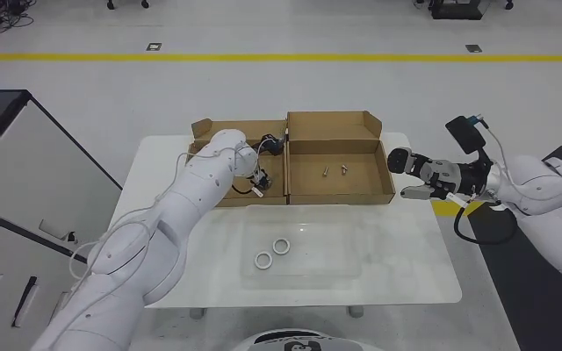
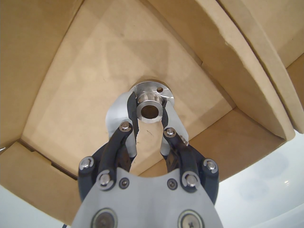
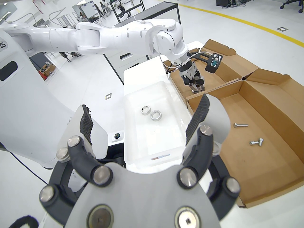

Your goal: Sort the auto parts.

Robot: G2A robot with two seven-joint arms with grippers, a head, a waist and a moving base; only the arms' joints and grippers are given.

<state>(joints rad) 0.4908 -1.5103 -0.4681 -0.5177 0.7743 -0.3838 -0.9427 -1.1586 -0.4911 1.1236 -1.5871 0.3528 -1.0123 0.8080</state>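
The flanged metal hub (image 2: 147,87) is pinched by its neck between the black pads (image 2: 131,105) of the left gripper (image 2: 149,110), low inside the left cardboard box (image 2: 78,67). The left wrist view gives that up close, flange side toward the box floor; can't tell if it's actually touching the floor; from the top view the left arm covers that spot. The right wrist view catches the same gripper from the side, fingers down in that box. The right cardboard box (image 1: 384,162) sits right against the first one, with three bolts (image 1: 326,171) lying on its floor, one alone and two close together. Nearer the robot, a clear tray (image 1: 334,263) on the white table (image 1: 413,281) holds two metal rings (image 1: 262,260) side by side. The right gripper (image 1: 406,175) hangs spread wide with nothing in it, just off the right box's outer wall.
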